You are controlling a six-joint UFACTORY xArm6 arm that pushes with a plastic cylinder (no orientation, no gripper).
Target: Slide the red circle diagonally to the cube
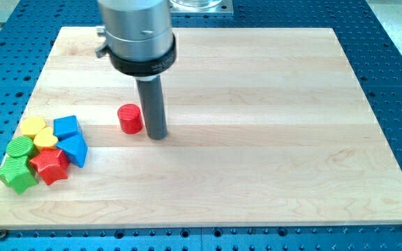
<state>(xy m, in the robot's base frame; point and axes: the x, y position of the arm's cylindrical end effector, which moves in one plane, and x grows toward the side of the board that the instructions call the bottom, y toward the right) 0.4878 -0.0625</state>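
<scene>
My tip [157, 135], a bare rod gripping nothing, is set just right of the red circle [130, 118]. If pushed off-centre, the circle may be deflected past the blue cube [67, 127].

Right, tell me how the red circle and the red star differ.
The red circle is a plain round cylinder; the red star has pointed arms.
The red circle stands alone near the board's middle, just to the view's left of my tip; the red star is packed into the cluster at the view's lower left, against the green, yellow and blue blocks.
Both are red and rest flat on the wooden board.
</scene>
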